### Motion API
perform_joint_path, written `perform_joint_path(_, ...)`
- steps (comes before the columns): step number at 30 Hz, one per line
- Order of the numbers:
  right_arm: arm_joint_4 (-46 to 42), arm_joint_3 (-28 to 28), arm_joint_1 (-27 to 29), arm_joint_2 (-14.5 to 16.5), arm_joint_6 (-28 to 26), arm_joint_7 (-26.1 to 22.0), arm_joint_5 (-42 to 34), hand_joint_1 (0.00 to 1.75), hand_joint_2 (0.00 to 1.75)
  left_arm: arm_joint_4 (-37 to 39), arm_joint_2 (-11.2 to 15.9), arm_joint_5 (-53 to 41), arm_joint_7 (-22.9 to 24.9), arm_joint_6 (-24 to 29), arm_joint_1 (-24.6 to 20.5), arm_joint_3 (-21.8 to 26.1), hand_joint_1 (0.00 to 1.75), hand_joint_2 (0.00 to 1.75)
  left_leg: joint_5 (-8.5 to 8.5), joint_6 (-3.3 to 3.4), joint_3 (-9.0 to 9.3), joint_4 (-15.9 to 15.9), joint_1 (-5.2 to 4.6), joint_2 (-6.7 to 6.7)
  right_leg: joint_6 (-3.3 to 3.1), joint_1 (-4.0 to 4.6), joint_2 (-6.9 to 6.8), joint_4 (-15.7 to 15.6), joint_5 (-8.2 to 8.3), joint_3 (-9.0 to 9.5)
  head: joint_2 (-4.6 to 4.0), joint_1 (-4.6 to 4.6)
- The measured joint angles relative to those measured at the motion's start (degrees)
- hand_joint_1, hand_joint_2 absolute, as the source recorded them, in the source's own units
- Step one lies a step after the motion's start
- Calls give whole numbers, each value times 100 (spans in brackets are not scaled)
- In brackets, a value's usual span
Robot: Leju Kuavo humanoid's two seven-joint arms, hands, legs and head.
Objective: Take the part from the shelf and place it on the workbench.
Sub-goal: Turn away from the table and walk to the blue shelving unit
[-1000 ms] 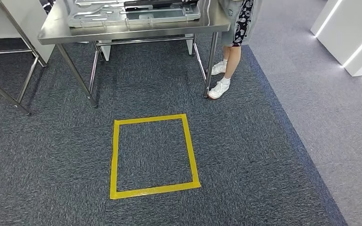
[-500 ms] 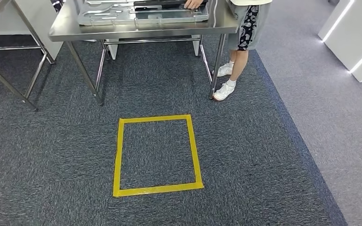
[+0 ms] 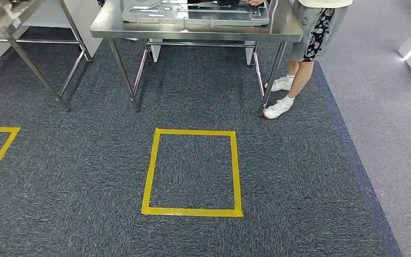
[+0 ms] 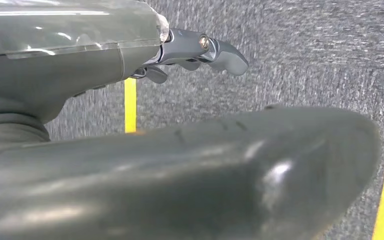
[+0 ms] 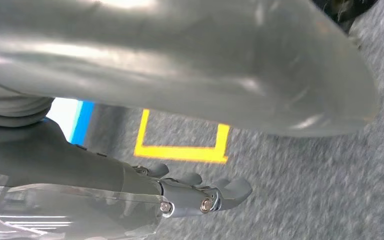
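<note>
While both arms hang over the carpet, the left robot hand (image 4: pixel 200 50) and right robot hand (image 5: pixel 200 192) hold nothing, fingers loosely apart. You see no shelf yet; flat metal parts (image 3: pixel 195 12) lie on the steel desk (image 3: pixel 192 29), where a person (image 3: pixel 313 37) stands. Keep turning steadily, and square up on the taped yellow square (image 3: pixel 192 171) before reaching.

Even, bright overhead light fills the head view; the steel worktop (image 3: pixel 192 29) shows soft glare and casts faint shadows on the carpet (image 3: pixel 299 187). Both wrist views are motion-blurred, with the thick near thumbs out of focus and streaked by highlights.
</note>
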Motion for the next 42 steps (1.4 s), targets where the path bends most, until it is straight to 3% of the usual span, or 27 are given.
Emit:
perform_joint_path(1,0,14,-3,-1,-3,0,20,0,0,-1,4,-4,-5,-1,6,0,0,0,1,-32,-13,6,8,-28,-28,-10,-66,-23,17,8,0,0)
perform_joint_path(3,0,50,2,-2,-10,0,95,0,0,-1,11,-13,-17,-4,13,0,0,0,-142,-93,-107,202,-2,113,-100,-37,-202,-89,55,32,0,-3)
perform_joint_path(5,0,102,18,-4,-15,4,208,0,0,-1,15,-15,-26,-12,0,-1,0,0,-518,-137,-400,845,5,364,-140,-34,-345,-119,70,33,0,-5)
perform_joint_path(6,0,138,25,-8,-17,10,273,0,0,0,15,-13,-27,-16,-7,-2,0,0,-705,-154,-585,1252,20,427,-147,-26,-424,-115,70,23,0,-5)
perform_joint_path(7,0,183,29,-12,-21,22,345,0,0,0,15,-6,-27,-19,-8,-2,0,0,-811,-168,-716,1558,33,459,-147,-20,-498,-110,69,17,0,-5)
perform_joint_path(8,0,234,30,-16,-24,38,416,0,0,0,15,3,-27,-20,-4,-1,0,0,-804,-178,-747,1663,41,476,-145,-17,-571,-106,66,15,0,-5)
perform_joint_path(9,0,287,28,-20,-27,57,484,0,0,-1,15,14,-27,-20,1,-1,0,0,-685,-179,-653,1519,47,498,-139,-16,-641,-101,62,18,0,-5)
perform_joint_path(10,0,339,24,-22,-31,75,543,0,0,-1,15,25,-28,-20,3,0,0,0,-493,-170,-447,1155,49,551,-129,-16,-704,-96,55,26,0,-5)
perform_joint_path(12,0,439,23,-25,-34,101,631,0,0,-2,15,43,-34,-20,-9,0,0,0,-207,-117,-2,316,18,823,-90,3,-821,-76,30,46,0,-4)
perform_joint_path(14,0,515,24,-33,-48,110,681,0,0,-1,15,64,-44,-20,-20,0,0,0,-146,-60,155,-37,-23,981,-39,30,-911,-59,9,56,0,-3)
perform_joint_path(19,0,557,16,-40,-63,111,701,0,0,0,14,77,-49,-20,-10,0,0,0,-138,-31,131,-38,-37,903,-5,35,-976,-59,5,64,0,-3)
perform_joint_path(21,-1,596,8,-46,-74,110,711,0,0,0,11,80,-49,-20,9,1,0,0,-114,13,135,-60,-27,834,39,26,-1005,-58,-6,79,0,-3)
perform_joint_path(23,-1,663,23,-69,-116,54,743,0,0,0,-4,109,-53,-20,13,9,0,0,-48,97,117,-98,-12,628,115,-6,-695,744,-467,-263,0,-2)
perform_joint_path(25,0,723,49,-97,-179,-30,781,0,0,0,-21,144,-57,-19,17,29,0,0,-4,142,86,-99,-11,392,149,-29,-370,1596,-848,-651,0,-2)
perform_joint_path(26,0,740,52,-106,-198,-53,791,0,0,0,-22,154,-57,-19,29,39,0,0,-4,139,83,-85,-13,314,137,-29,-358,1530,-733,-626,0,-2)
perform_joint_path(27,-1,756,52,-113,-209,-69,797,0,0,0,-24,163,-58,-18,39,50,0,0,-7,133,85,-69,-14,236,118,-29,-327,1232,-521,-494,0,-2)
perform_joint_path(29,-1,775,53,-133,-211,-86,805,0,0,0,-38,184,-59,-18,47,71,0,0,-12,105,72,-36,-12,96,63,-29,-78,419,-137,-141,0,-2)
perform_joint_path(31,0,785,49,-148,-216,-97,814,0,0,0,-55,198,-61,-17,46,91,0,0,0,45,25,-18,-1,-22,27,-20,107,9,-15,16,0,-2)
perform_joint_path(33,0,803,36,-147,-246,-92,833,0,0,-1,-54,211,-56,-14,61,120,0,0,24,-36,-15,-26,9,-130,-6,-18,28,-23,-4,21,0,-3)
perform_joint_path(35,0,843,32,-128,-290,-61,874,0,0,-1,-37,248,-28,-6,84,156,0,0,-63,-102,-75,83,1,13,-77,-43,-104,-80,24,49,0,-3)
perform_joint_path(37,0,891,46,-110,-307,-16,925,0,0,-1,-23,294,18,-1,75,182,0,0,-396,-164,-324,619,8,321,-139,-53,-269,-120,38,64,0,-4)
perform_joint_path(39,0,928,60,-106,-297,17,954,0,0,-1,-22,315,49,-1,57,206,0,0,-757,-231,-695,1402,39,444,-158,-40,-433,-117,31,57,0,-5)
perform_joint_path(40,1,944,62,-104,-291,25,962,0,0,-1,-21,316,56,-1,60,220,0,0,-809,-256,-794,1625,53,460,-156,-36,-514,-114,26,56,0,-5)
perform_joint_path(41,1,956,60,-101,-285,33,968,0,0,-1,-19,316,60,-1,68,236,0,0,-750,-272,-783,1629,61,478,-150,-35,-589,-110,20,59,0,-5)
perform_joint_path(42,1,968,57,-96,-281,42,973,0,0,-1,-15,316,63,-1,75,251,0,0,-592,-277,-644,1386,66,514,-139,-35,-662,-106,10,68,0,-5)
